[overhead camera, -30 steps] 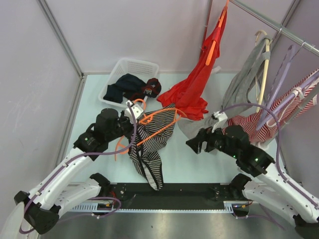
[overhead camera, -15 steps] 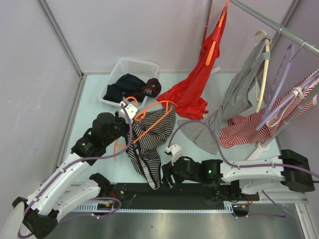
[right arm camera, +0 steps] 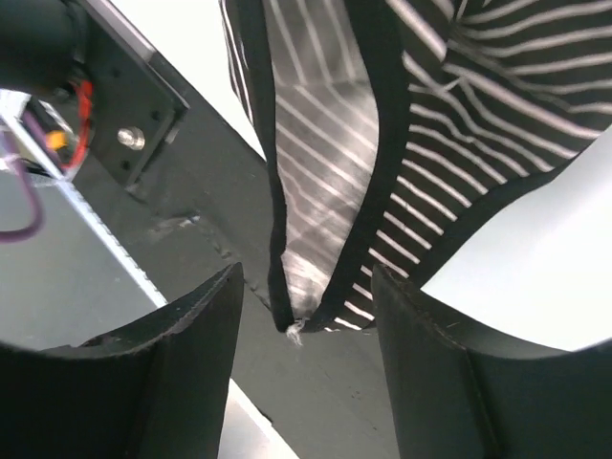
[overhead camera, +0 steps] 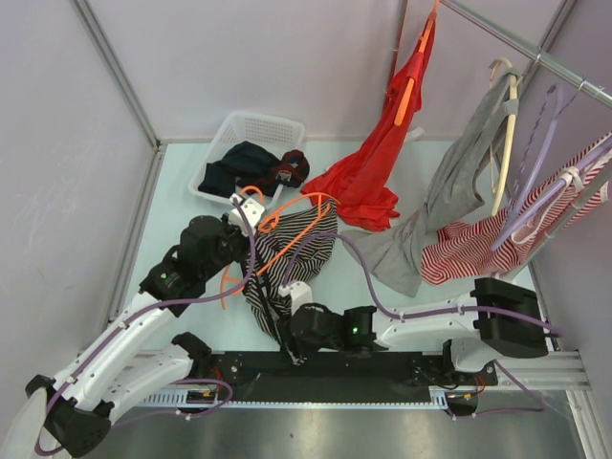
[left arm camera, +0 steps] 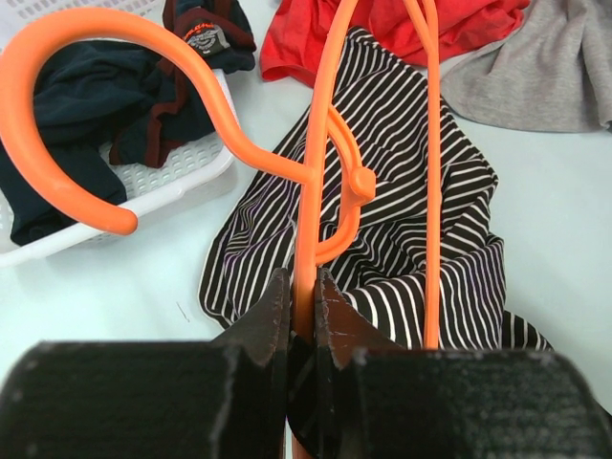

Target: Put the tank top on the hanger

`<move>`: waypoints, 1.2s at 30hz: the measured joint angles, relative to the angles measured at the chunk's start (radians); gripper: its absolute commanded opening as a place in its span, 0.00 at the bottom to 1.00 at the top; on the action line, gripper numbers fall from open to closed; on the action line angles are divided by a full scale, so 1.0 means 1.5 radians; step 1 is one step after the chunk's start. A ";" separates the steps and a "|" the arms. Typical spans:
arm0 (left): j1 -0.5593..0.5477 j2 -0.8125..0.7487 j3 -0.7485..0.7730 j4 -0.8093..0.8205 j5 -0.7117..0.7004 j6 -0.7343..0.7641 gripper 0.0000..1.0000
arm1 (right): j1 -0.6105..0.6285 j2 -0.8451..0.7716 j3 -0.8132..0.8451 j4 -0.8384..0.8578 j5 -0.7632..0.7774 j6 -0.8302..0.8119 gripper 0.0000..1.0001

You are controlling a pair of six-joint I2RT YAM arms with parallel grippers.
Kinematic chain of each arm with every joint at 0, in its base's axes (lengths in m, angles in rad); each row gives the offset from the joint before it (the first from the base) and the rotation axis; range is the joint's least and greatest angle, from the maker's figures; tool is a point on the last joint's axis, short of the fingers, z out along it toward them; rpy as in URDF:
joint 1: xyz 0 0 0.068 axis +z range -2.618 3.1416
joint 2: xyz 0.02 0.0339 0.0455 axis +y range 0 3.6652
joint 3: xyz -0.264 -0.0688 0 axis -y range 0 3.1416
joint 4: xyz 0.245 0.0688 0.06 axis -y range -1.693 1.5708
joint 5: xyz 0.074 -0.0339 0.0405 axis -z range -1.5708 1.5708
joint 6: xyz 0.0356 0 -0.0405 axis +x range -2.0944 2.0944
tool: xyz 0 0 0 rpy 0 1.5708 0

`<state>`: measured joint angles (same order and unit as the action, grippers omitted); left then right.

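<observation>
The black-and-white striped tank top (overhead camera: 296, 258) lies crumpled on the table, its lower strap end reaching the near edge. The orange hanger (overhead camera: 304, 229) lies across its upper part. My left gripper (overhead camera: 258, 222) is shut on the hanger's bar; in the left wrist view the jaws (left arm camera: 304, 298) clamp the orange bar just below the hook (left arm camera: 57, 96), over the tank top (left arm camera: 411, 191). My right gripper (overhead camera: 285, 337) is at the tank top's lower end. In the right wrist view it (right arm camera: 306, 292) is open, and the dark-edged strap tip (right arm camera: 296, 320) hangs between its fingers without touching them.
A white basket (overhead camera: 222, 143) of dark clothes stands at the back left. A red garment (overhead camera: 378, 163) on another orange hanger, a grey garment (overhead camera: 459, 182) and a red-and-white striped one (overhead camera: 488, 244) hang from the rail (overhead camera: 535, 48) at right. The black base strip (overhead camera: 382, 368) runs along the near edge.
My right arm has swung from the right side across to the near edge at the tank top's lower tip, and its jaws have narrowed. The left gripper and hanger have barely moved.
</observation>
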<state>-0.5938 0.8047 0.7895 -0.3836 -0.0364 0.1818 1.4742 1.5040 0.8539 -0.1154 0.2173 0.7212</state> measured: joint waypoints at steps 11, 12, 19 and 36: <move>0.000 -0.004 -0.004 0.000 -0.009 -0.005 0.00 | 0.036 0.047 0.054 -0.107 0.034 0.032 0.49; 0.000 -0.005 -0.004 0.000 -0.009 -0.005 0.00 | 0.036 0.047 0.054 -0.114 0.037 0.036 0.49; 0.000 -0.016 -0.004 0.000 -0.009 -0.006 0.00 | 0.031 0.054 0.054 -0.124 0.034 0.043 0.42; 0.000 -0.021 -0.006 0.000 -0.016 -0.006 0.00 | 0.023 0.079 0.058 -0.139 -0.010 0.029 0.00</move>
<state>-0.5938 0.7734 0.7807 -0.3836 -0.0608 0.1734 1.5082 1.6230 0.9409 -0.3244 0.2020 0.7647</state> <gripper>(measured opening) 0.106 0.011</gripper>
